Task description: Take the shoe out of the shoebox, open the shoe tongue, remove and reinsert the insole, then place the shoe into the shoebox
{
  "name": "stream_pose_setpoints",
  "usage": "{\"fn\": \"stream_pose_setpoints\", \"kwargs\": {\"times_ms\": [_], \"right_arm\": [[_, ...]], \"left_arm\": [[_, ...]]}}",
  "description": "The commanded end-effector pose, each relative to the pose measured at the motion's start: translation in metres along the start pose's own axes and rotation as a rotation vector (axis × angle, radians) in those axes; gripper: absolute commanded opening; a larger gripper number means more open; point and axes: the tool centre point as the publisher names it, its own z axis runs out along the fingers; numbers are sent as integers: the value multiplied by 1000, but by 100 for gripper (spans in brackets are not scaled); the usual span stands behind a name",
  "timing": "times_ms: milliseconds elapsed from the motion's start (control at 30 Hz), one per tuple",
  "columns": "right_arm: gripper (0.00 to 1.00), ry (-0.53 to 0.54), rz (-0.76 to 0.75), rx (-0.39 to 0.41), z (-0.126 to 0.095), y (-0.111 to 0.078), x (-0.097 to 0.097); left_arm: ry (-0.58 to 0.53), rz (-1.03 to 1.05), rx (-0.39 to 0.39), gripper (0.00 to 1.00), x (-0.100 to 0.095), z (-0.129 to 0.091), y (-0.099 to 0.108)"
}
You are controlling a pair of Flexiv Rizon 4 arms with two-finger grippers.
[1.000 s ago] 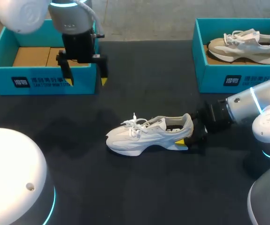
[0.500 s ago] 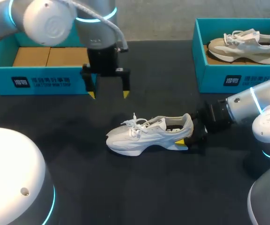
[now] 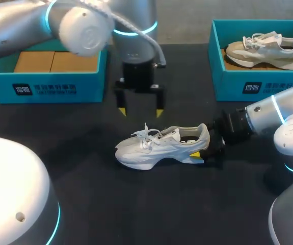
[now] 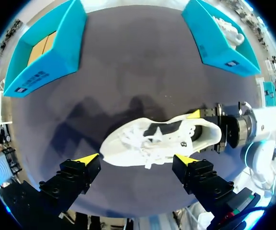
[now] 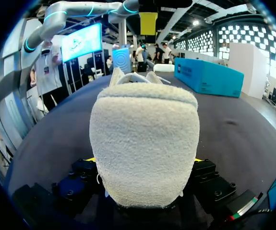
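A white shoe is shown standing on its sole near the middle of the dark table, toe toward the left arm's side. Its heel is pinched from both sides by the right gripper. The left gripper is held over the shoe, fingers spread wide, nothing touched.

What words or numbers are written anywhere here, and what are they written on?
Left shoebox, front wall: a dark logo patch with dark characters beside it, too small to read.
Right shoebox, front wall: the same sort of label, too small to read.
White shoe outside the boxes, inside near the heel: a small dark mark, too blurred to read.
Nothing else shows print, and none of it is clear enough to quote.
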Motion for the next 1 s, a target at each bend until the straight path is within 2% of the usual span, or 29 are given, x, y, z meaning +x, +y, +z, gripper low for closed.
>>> {"fn": "stream_pose_setpoints", "kwargs": {"times_ms": [33, 433, 633, 1000], "right_arm": [[0, -1, 0, 4, 3, 0, -1], [0, -1, 0, 4, 3, 0, -1], [0, -1, 0, 4, 3, 0, -1], [0, -1, 0, 4, 3, 0, -1]], "left_arm": [[-44, 27, -19, 100, 25, 11, -4], [-82, 81, -44, 100, 51, 34, -6], [-97, 95, -53, 100, 56, 42, -7], [-105, 110, -73, 100, 77, 58, -8]]}}
